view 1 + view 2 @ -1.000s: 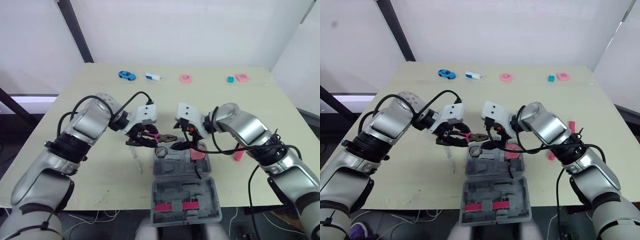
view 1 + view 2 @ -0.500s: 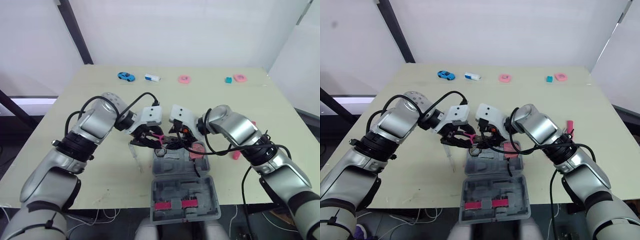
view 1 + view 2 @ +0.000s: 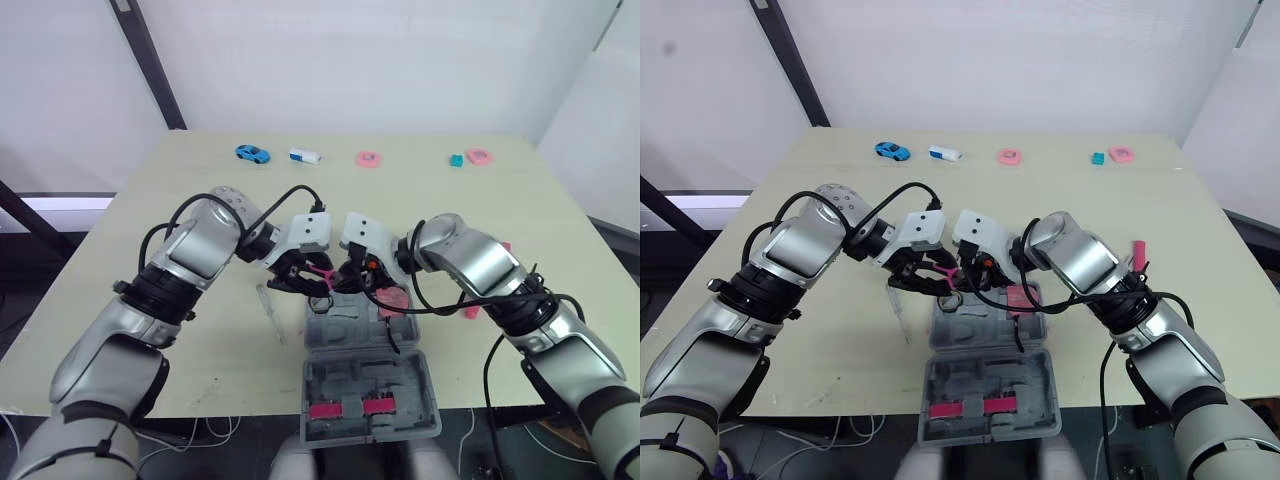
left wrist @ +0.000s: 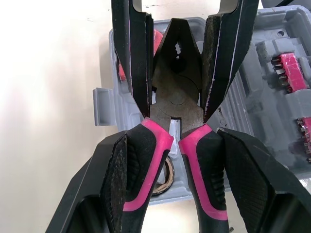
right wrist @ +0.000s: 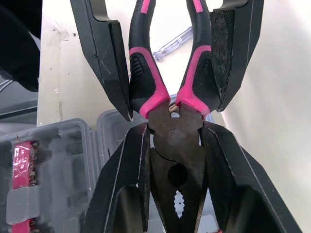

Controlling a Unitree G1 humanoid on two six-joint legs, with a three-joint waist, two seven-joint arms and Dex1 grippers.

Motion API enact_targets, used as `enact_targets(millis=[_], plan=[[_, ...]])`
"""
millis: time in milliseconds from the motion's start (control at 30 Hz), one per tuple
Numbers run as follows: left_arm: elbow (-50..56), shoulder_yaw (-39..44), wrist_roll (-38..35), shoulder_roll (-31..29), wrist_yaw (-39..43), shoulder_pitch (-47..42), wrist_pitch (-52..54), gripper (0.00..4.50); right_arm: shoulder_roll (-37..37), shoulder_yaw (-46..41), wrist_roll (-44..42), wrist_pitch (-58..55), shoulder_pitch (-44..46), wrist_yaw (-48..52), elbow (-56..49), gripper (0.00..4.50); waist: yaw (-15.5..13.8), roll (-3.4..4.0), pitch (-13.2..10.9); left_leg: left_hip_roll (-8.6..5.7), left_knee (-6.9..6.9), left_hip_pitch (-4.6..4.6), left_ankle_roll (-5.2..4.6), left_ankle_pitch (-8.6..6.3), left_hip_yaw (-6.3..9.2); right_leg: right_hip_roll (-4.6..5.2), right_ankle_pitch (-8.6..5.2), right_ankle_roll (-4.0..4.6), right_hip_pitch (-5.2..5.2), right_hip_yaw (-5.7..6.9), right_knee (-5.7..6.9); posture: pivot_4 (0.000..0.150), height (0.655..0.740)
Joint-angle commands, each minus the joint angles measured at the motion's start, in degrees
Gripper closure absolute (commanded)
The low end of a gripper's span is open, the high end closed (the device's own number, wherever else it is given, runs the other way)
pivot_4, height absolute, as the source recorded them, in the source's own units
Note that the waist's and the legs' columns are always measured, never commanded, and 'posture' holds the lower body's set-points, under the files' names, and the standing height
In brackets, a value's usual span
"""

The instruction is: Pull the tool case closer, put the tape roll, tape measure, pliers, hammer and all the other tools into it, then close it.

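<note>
Both claws are pinching the pliers [image 4: 177,97] at once: the left gripper [image 4: 175,138] squeezes the pink handles and the right gripper [image 5: 174,128] clamps the head. They're held just over the far-left corner of the open tool case [image 3: 350,330], which sits at the middle of the tabletop's front edge.

No text, brand or number could be read on the pliers [image 4: 177,97] or tool case [image 3: 400,380]. No signs were noted.

Toy car [image 3: 253,153] on table [image 3: 430,205]
</note>
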State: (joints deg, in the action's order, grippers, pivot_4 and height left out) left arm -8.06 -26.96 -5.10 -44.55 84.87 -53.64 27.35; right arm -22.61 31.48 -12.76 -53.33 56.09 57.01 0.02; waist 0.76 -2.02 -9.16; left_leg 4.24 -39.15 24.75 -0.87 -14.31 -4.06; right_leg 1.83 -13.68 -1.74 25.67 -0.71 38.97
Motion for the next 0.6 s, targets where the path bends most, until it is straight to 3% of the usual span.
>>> enact_targets(millis=[33, 67, 133, 233, 433, 600], plan=[[1.6, 3.6, -1.4, 0.2, 0.2, -0.3, -1.4, 2.10, -0.5, -0.5, 0.7, 0.8, -0.4, -0.1, -1.8, 3.50, 0.0, 0.00, 0.0, 0.00, 0.00, 0.00, 0.00, 0.00, 0.00, 0.00, 0.00, 0.00, 0.00, 0.00, 0.00, 0.150, 0.7400], [1.5, 4.2, -1.5, 0.5, -0.9, -0.1, -1.4, 2.10, -0.6, -0.7, 0.7, 0.8, -0.5, -0.2, -1.8, 3.50, 0.0, 0.00, 0.0, 0.00, 0.00, 0.00, 0.00, 0.00, -0.01, 0.00, 0.00, 0.00, 0.00, -0.01, 0.00, 0.150, 0.7400], [1.2, 5.1, -1.7, 0.7, -1.7, 0.3, -1.2, 1.06, -1.0, -1.2, 0.5, 0.7, -0.9, -0.4, -2.3, 3.50, 0.0, 0.00, 0.0, 0.00, 0.00, 0.00, 0.00, 0.00, -0.01, 0.00, 0.00, 0.00, 0.00, 0.00, 0.00, 0.150, 0.7400], [1.5, 7.9, -3.5, 0.6, -2.6, 2.7, -0.6, 0.00, -2.6, -2.8, -0.1, -0.1, -2.6, -0.4, -4.5, 3.50, -0.1, 0.00, 0.0, 0.00, -0.01, 0.01, 0.00, 0.00, 0.00, 0.01, 0.00, 0.00, -0.01, 0.01, -0.02, 0.150, 0.7400], [9.2, 18.1, -12.6, 0.5, -5.4, 13.4, 4.0, 0.00, -9.5, -5.4, -1.2, -1.4, -8.1, 0.4, -11.7, 3.50, 0.0, 0.01, 0.0, 0.01, 0.00, 0.01, 0.00, 0.00, 0.00, 0.02, 0.00, 0.00, -0.01, 0.00, -0.03, 0.150, 0.7400], [16.5, 31.6, -24.9, 3.8, -9.0, 28.3, 4.7, 0.00, -17.7, -8.3, -3.1, -1.8, -13.2, 2.4, -17.5, 3.50, 0.0, 0.01, 0.0, 0.03, -0.02, -0.02, 0.00, 0.00, 0.01, 0.04, 0.00, 0.00, -0.05, 0.00, -0.02, 0.150, 0.7400]])
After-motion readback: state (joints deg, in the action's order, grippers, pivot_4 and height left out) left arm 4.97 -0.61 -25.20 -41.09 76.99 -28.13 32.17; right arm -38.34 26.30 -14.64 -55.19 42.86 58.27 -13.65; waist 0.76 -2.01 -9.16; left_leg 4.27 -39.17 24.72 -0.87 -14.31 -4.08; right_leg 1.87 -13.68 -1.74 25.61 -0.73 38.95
